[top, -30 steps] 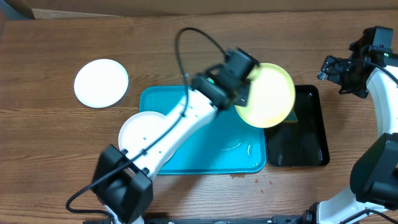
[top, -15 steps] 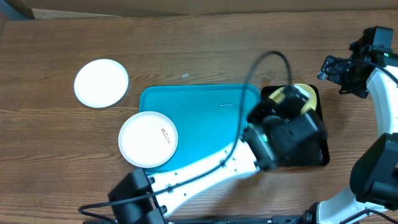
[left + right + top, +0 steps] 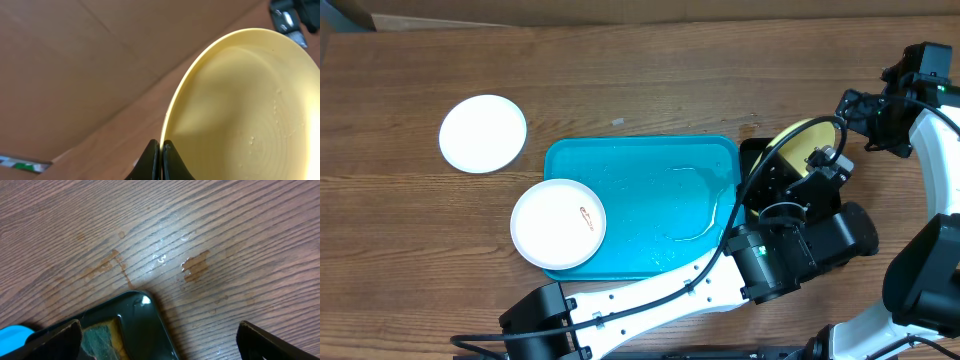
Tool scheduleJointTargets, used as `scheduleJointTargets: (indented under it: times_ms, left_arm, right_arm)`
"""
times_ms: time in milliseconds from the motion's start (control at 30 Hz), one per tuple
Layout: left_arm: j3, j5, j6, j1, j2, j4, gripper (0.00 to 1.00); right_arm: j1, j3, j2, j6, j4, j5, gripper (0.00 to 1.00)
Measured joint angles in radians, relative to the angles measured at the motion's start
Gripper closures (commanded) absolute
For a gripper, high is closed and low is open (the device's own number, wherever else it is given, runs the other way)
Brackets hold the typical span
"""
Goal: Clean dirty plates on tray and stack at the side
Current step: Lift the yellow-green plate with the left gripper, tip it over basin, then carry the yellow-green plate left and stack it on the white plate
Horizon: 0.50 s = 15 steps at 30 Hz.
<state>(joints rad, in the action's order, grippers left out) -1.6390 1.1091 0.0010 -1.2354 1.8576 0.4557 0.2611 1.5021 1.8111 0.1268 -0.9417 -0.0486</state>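
The left claw [image 3: 161,151] is pinched tight on the rim of the pale yellow-green plate [image 3: 240,110]. Its two fingertips meet on the near edge, with the plate rising away from them on its edge. Small droplets dot the plate's inner face. From overhead this plate [image 3: 798,148] stands tilted above the black tray [image 3: 751,152], just right of the turquoise tray [image 3: 620,160]. The left arm's wrist and cable cover the plate's near part and most of the black tray.

A white plate [image 3: 558,223] with a small orange-brown smear lies on the turquoise tray's near-left corner, overhanging the rim. Wet streaks [image 3: 695,230] shine on the tray's bare floor to its right. A second white plate [image 3: 483,133] lies on the bench [image 3: 650,80], far and left, well apart from the tray.

The right claw [image 3: 157,342] stands spread wide and holds nothing, at the far right of the bench beyond the black tray. Below it are a corner of that tray, a sponge [image 3: 100,337] inside, and brownish stains [image 3: 195,267] on the wood.
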Motion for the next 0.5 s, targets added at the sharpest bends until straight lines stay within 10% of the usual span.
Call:
scheduleJointTargets:
  times_ms: [500]
  left_arm:
    - [0.0, 0.057, 0.036, 0.005, 0.0, -0.03, 0.96]
  right_arm:
    - [0.0, 0.0, 0.0, 0.0, 0.0, 0.0, 0.0]
